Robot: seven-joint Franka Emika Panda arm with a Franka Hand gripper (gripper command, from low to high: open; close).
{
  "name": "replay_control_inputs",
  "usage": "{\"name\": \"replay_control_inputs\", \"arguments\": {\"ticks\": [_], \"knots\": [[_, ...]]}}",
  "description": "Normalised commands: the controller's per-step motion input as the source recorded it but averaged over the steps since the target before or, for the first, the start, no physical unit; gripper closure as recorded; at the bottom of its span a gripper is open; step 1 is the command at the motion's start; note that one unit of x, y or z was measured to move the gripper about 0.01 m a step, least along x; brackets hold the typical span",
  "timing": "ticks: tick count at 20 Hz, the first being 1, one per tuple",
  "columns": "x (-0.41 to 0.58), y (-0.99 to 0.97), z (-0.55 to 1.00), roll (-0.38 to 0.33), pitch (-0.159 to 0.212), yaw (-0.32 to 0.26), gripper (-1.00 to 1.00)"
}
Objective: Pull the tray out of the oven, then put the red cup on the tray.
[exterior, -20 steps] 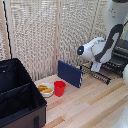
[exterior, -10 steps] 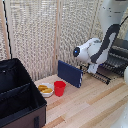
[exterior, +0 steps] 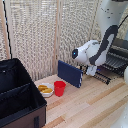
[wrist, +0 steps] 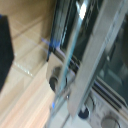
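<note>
The oven point(exterior: 119, 52) stands at the exterior view's right edge, dark and boxy, with its front open. Thin dark bars of the tray point(exterior: 103, 76) stick out low in front of it. My gripper point(exterior: 94, 71) hangs right at the near end of those bars; its fingers are hidden by the white hand. The blurred wrist view shows the oven's front point(wrist: 85, 60) very close, with no fingertips clear. The red cup point(exterior: 59, 88) stands upright on the wooden table, well off to the exterior view's left of the gripper.
A white bowl with yellow food point(exterior: 45, 89) sits touching or nearly touching the cup. An upright dark blue board point(exterior: 69, 73) stands between cup and oven. A large black case point(exterior: 17, 97) fills the near left. A pale curtain backs the table.
The arm has moved slightly toward the exterior view's left, and the dark bars reach as far out in front of the oven as before. Cup, bowl and board have not moved.
</note>
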Motion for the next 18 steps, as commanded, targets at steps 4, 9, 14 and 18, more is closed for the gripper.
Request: {"name": "replay_control_inputs", "arguments": {"ticks": [4, 9, 14, 18], "knots": [[0.054, 0.00, 0.57, -0.026, 0.004, -0.375, -1.00], [0.000, 0.00, 0.58, -0.011, -0.002, -0.374, -1.00], [0.000, 0.10, 0.55, -0.002, -0.069, -0.322, -1.00], [0.163, 0.12, 0.22, -0.035, -0.162, -0.226, -1.00]]}}
